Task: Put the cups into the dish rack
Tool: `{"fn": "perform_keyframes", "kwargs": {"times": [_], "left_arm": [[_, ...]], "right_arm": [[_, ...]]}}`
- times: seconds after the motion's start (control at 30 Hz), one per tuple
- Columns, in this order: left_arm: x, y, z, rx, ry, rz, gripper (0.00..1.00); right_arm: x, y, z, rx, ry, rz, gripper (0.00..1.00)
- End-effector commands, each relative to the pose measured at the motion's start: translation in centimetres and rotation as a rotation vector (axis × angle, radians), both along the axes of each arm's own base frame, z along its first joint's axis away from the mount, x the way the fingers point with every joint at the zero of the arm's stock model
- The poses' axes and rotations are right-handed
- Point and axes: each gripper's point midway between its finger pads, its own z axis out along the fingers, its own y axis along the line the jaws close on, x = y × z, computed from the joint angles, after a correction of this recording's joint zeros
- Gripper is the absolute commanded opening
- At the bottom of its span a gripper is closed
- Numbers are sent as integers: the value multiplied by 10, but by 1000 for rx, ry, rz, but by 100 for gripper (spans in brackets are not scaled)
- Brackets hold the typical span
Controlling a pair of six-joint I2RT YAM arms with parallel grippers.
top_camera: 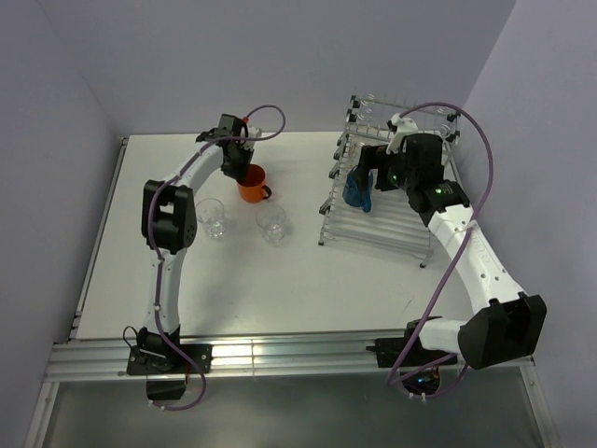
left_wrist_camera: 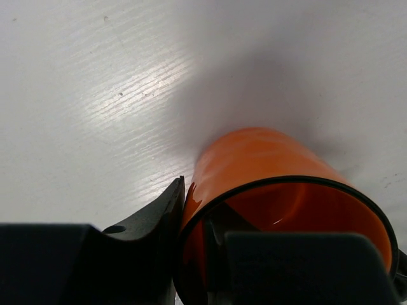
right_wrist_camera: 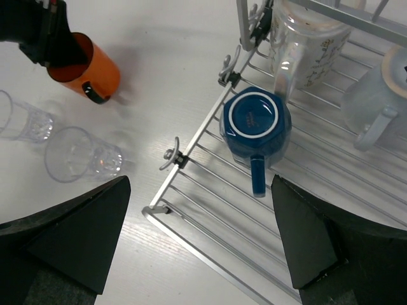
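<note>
My left gripper (top_camera: 244, 166) is shut on the rim of the orange mug (top_camera: 252, 184), with one finger inside and one outside (left_wrist_camera: 166, 206). The mug (left_wrist_camera: 267, 159) is tilted just over the white table; it also shows in the right wrist view (right_wrist_camera: 95, 73). Two clear glass tumblers (top_camera: 211, 217) (top_camera: 271, 222) stand on the table near it. The blue mug (right_wrist_camera: 255, 121) sits upside down in the dish rack (right_wrist_camera: 210, 222), near its left edge. My right gripper (right_wrist_camera: 200, 184) is open and empty above the rack (top_camera: 382, 229), over the blue mug (top_camera: 357, 189).
A pale mug with printed writing (right_wrist_camera: 299, 44) and a white mug (right_wrist_camera: 375, 95) sit further back in the rack. Upright prongs (top_camera: 373, 103) line the rack's far end. Walls close in behind and on both sides of the table.
</note>
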Motion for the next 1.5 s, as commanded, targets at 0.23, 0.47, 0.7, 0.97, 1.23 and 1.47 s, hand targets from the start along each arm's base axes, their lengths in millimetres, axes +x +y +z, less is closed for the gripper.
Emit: {"fn": "perform_keyframes", "kwargs": {"times": [0.23, 0.47, 0.7, 0.97, 1.23, 1.47], "left_arm": [[14, -8, 216, -125, -499, -52, 0], [-32, -6, 328, -281, -844, -81, 0], [-133, -6, 404, -498, -1184, -202, 0], [-211, -14, 421, -665, -1260, -347, 0], [-246, -15, 443, -751, -1322, -385, 0], [-251, -18, 447, -792, -1324, -391, 0]], "right_arm": [[-8, 38, 68, 213, -85, 105, 100], [-30, 79, 97, 440, -57, 284, 100], [-63, 126, 124, 702, 29, 512, 100], [-107, 169, 146, 938, 168, 746, 100], [-130, 200, 147, 983, 241, 855, 100], [-152, 223, 161, 1032, 250, 964, 100]]}}
